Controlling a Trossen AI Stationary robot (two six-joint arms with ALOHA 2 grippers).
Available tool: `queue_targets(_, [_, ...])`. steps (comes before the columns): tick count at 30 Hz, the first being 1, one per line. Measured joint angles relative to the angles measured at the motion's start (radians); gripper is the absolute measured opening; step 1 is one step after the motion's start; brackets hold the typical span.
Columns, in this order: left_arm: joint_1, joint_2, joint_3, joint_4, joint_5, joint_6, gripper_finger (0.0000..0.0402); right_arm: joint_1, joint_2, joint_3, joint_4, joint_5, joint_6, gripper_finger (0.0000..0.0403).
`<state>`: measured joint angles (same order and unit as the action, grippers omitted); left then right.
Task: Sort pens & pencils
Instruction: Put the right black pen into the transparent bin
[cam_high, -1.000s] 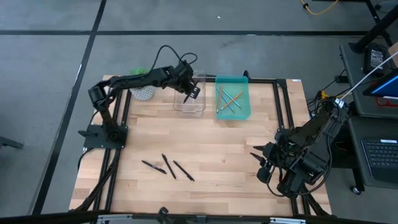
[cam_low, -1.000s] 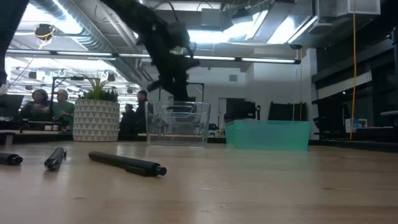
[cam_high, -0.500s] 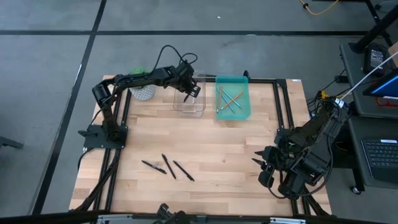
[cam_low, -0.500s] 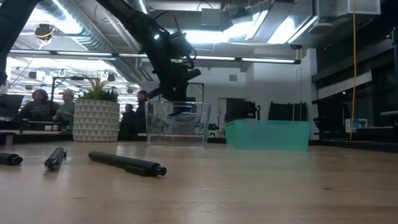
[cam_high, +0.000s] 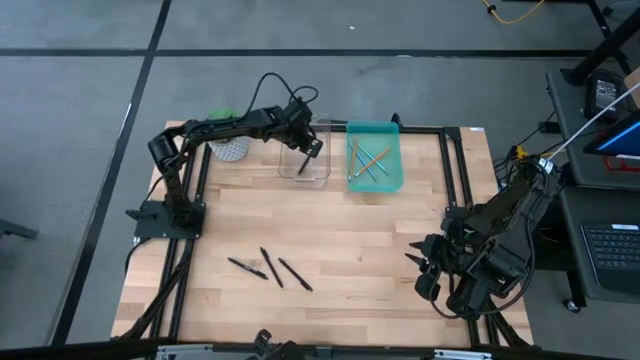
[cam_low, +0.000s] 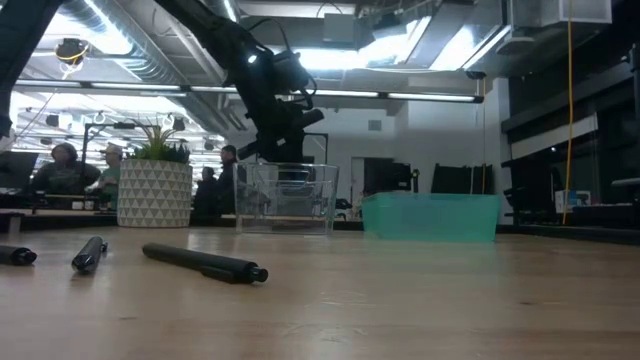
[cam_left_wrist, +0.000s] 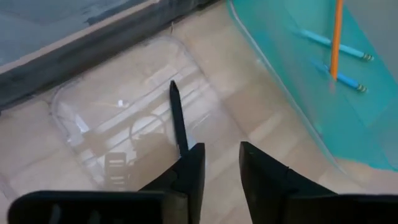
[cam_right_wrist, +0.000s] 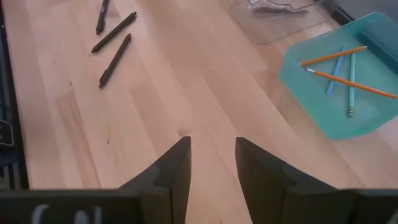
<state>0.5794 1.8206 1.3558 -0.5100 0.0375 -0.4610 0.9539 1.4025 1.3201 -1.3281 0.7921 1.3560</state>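
My left gripper stands open above the clear bin at the table's far middle. One black pen is inside the bin, with its near end beside one of the gripper's fingertips. Three more black pens lie flat on the wood near the front left. Orange and light blue pencils lie in the teal tray to the right of the bin. My right gripper hangs open above the table's right side, with nothing between its fingers. My left gripper's fingers slant down from the near left into the clear bin. The pen's near end shows right at the tip of one finger, and I cannot tell whether they touch. Nothing sits in the gap between the two fingers.
A white patterned plant pot stands at the far left, close behind my left arm. A black frame rail runs along the table's right side. Bare wood lies between the loose pens and my right gripper.
My left gripper has come down a little over the clear bin with the black pen, and is opening to let go of it. My right arm has stayed in place.
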Motion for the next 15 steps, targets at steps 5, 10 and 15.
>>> queue_targets(5, [-0.015, -0.031, 0.069, -0.075, 0.11, 0.029, 0.0102, 0.0, 0.0, 0.0, 0.0, 0.0, -0.001, 0.0127])
queue_targets(10, [-0.072, -0.105, 0.116, -0.112, 0.354, 0.072, 0.0102, 0.0, 0.0, 0.0, 0.0, 0.001, -0.002, 0.0127])
queue_targets(15, [-0.184, -0.215, 0.117, -0.261, 0.397, 0.145, 0.0102, 0.0, 0.0, 0.0, 0.0, 0.001, -0.002, 0.0127])
